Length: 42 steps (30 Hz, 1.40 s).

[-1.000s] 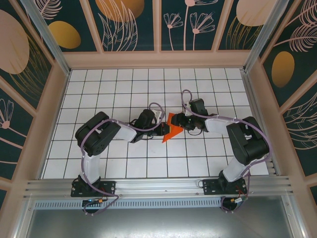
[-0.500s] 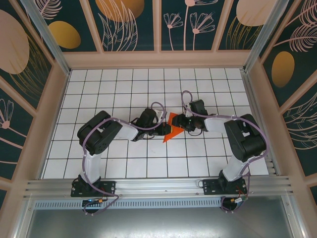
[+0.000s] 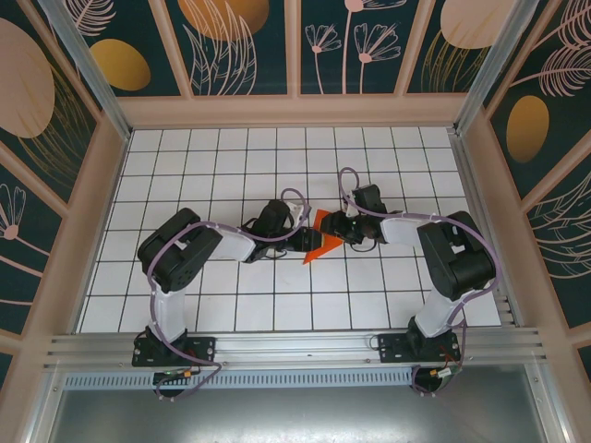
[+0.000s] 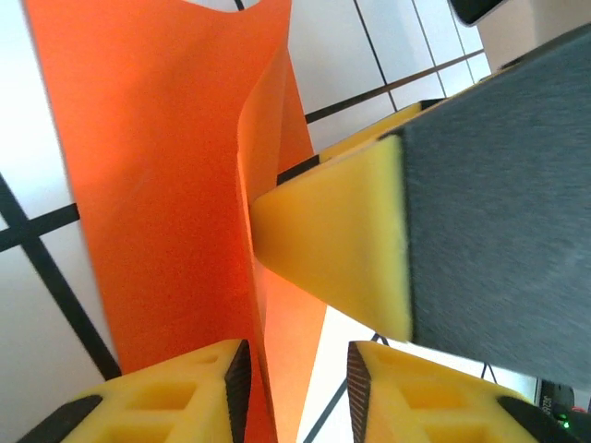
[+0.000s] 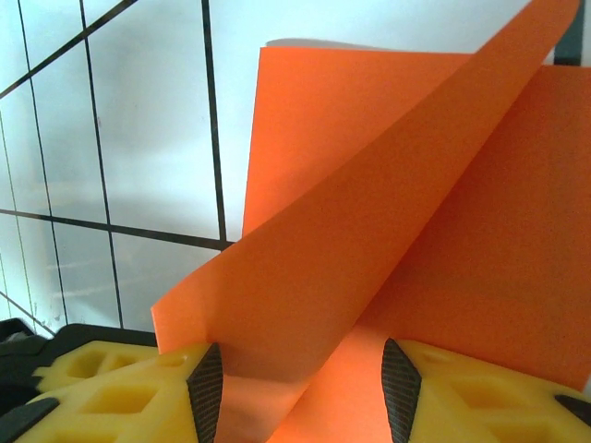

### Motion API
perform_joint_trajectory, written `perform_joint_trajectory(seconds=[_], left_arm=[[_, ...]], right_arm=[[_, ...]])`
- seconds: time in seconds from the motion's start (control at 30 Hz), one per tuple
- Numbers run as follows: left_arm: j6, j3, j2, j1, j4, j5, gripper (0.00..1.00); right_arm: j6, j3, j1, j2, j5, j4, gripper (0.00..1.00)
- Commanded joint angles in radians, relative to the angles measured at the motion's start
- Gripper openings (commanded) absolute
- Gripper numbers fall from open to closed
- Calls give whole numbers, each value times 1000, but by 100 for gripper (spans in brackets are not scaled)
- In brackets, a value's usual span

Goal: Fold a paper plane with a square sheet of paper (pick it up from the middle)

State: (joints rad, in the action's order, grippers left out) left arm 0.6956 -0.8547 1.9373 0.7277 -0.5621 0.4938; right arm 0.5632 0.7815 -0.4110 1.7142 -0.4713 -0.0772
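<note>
Orange-red square paper sheet [image 3: 316,247], part-folded. Your left jaws stood narrowly parted; right jaws half open. Risk: unpinched crease springing open.

Both arms bend inward, wrists low; left hand [image 4: 294,369] and right hand [image 5: 297,369] nearly meet, fingers parted.

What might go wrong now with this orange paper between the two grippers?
The left gripper stands open around the upright square sheet of paper, so the flap may spring back and undo the fold. A finger of the right gripper touches the sheet's side; a push might crumple it or skew the crease.
</note>
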Motion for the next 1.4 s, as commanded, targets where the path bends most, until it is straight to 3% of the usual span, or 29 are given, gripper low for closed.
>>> perform_joint_trajectory(seconds=[0.0, 0.17, 0.43, 0.77, 1.37], left_arm=[[-21, 29, -75, -4, 29, -53, 39], [-4, 73, -134, -2, 16, -92, 38], [52, 100, -140, 14, -77, -23, 17], [47, 36, -57, 33, -21, -24, 14], [47, -6, 3, 32, 85, -122, 10]], right_arm=[[6, 1, 8, 48, 47, 65, 53], [7, 1, 8, 50, 60, 77, 53], [17, 10, 5, 70, 74, 95, 52], [20, 19, 5, 83, 84, 113, 53], [-3, 16, 3, 88, 91, 126, 53]])
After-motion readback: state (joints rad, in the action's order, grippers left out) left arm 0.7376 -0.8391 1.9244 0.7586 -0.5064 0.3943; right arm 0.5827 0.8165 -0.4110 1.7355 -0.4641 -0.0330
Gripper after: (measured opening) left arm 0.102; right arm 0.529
